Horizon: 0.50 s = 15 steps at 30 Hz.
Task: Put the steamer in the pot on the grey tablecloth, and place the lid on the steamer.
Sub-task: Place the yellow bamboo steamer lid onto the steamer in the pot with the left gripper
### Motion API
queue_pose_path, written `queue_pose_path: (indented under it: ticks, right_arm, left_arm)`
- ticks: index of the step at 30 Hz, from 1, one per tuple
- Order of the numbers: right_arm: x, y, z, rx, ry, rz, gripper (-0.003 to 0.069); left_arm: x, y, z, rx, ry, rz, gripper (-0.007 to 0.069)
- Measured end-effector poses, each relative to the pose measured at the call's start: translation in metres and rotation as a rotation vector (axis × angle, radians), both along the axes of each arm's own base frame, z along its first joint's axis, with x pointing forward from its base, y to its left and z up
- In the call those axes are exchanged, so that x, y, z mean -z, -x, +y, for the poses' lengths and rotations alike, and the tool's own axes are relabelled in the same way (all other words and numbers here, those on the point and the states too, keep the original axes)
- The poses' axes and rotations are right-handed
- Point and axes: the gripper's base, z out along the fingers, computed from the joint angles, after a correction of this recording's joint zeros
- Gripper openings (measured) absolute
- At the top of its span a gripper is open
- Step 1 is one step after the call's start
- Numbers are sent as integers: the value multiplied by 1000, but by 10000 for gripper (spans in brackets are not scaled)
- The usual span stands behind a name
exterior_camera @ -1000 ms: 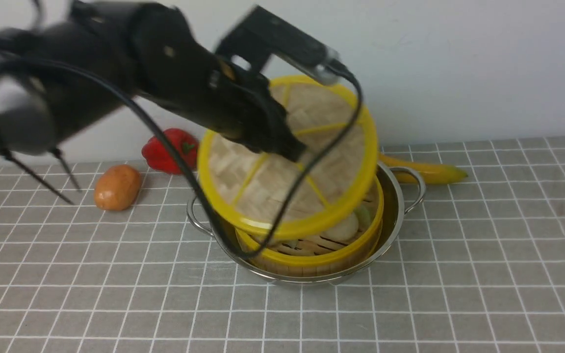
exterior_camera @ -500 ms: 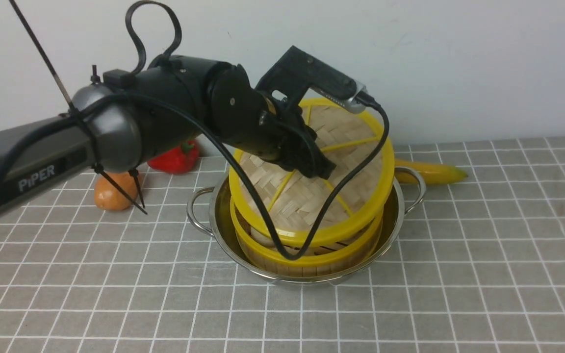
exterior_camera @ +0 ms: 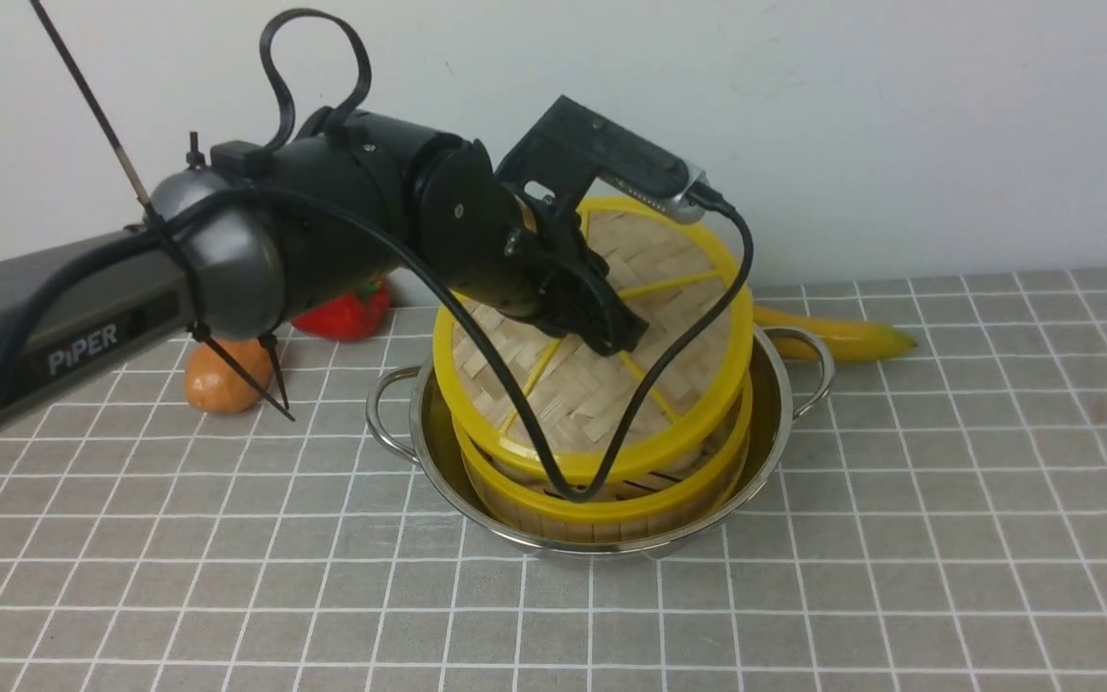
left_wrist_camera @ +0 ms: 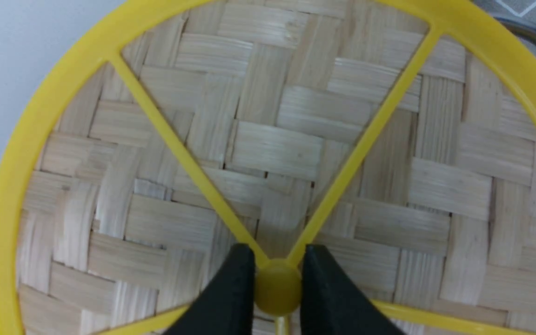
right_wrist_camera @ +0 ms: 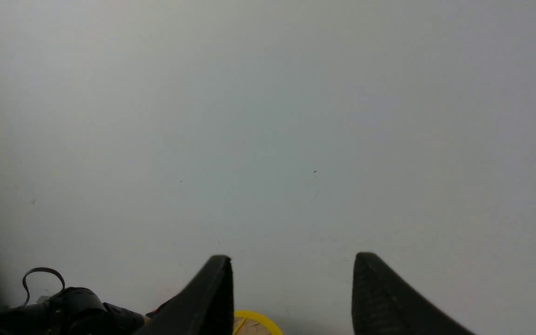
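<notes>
We log left fingers (left_wrist_camera: 231,298) pinching the hub of the lid (exterior_camera: 582,404), which sits tilted over the steamer (exterior_camera: 630,505) in the pot (exterior_camera: 774,423) on the grey tablecloth (exterior_camera: 899,529). A cable (exterior_camera: 688,336) drapes across the lid. Banana (exterior_camera: 842,334) behind the pot; pepper (exterior_camera: 342,312) and potato (exterior_camera: 217,380) to the left. Right fingers (right_wrist_camera: 217,298) are spread, facing the wall.

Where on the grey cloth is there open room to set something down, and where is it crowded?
Free: the near strip of tablecloth in front of the pot, and the stretch right of it, nearer than the banana. Crowded: back left, where pepper and potato lie, partly hidden by the left arm.
</notes>
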Motion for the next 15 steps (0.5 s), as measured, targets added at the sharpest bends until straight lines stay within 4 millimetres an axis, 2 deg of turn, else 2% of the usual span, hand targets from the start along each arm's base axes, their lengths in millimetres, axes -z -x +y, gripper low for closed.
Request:
queue_pose_path:
  ticks: [15]
  right_arm:
    - [0, 0, 0, 1, 0, 0, 359]
  left_arm:
    - [23, -3, -2, -10, -33, 76, 117]
